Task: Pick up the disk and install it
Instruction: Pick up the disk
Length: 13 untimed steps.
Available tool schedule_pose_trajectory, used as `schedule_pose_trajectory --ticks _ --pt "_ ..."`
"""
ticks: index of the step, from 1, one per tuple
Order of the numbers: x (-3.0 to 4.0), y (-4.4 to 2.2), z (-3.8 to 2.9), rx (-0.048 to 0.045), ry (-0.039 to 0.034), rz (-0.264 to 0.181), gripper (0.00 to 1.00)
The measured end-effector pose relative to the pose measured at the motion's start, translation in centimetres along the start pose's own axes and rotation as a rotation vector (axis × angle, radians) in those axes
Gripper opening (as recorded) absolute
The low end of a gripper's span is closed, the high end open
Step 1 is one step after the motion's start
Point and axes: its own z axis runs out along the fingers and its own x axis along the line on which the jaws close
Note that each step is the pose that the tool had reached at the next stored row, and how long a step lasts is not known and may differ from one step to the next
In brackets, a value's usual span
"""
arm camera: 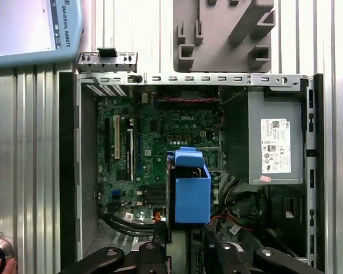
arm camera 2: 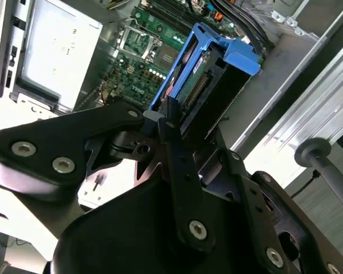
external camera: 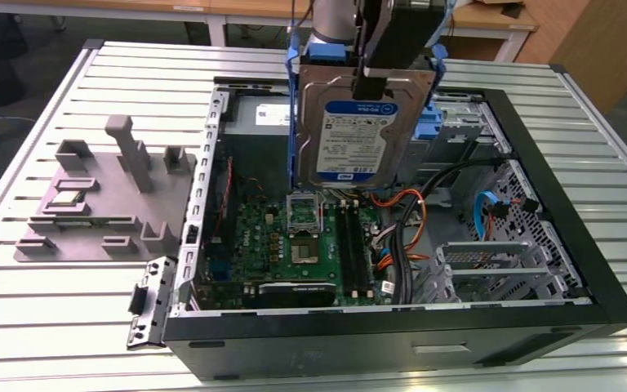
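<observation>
Holding entry, exterior view: gripper (external camera: 375, 77) clamped on the disk (external camera: 359, 135). The disk hangs upright, label side showing, lifted above the open computer case (external camera: 586, 278), at 12 o'clock of the motherboard (external camera: 291, 245). A grey fixture block (external camera: 95, 212) lies at 9 o'clock of the case, on the slatted table (external camera: 52, 327).
Second wrist view: black fingers (arm camera 2: 179, 157) pinch the disk's blue-framed end.
First wrist view: the disk is seen edge-on over the board, with the power-supply box (arm camera: 274, 142) near it inside the case.
</observation>
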Motion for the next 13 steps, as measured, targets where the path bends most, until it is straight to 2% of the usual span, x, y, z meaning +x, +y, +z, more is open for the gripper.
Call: schedule_pose_trajectory --ticks 13 --pt "2.51 -0.24 0.03 0.0004 -0.0003 0.014 0.35"
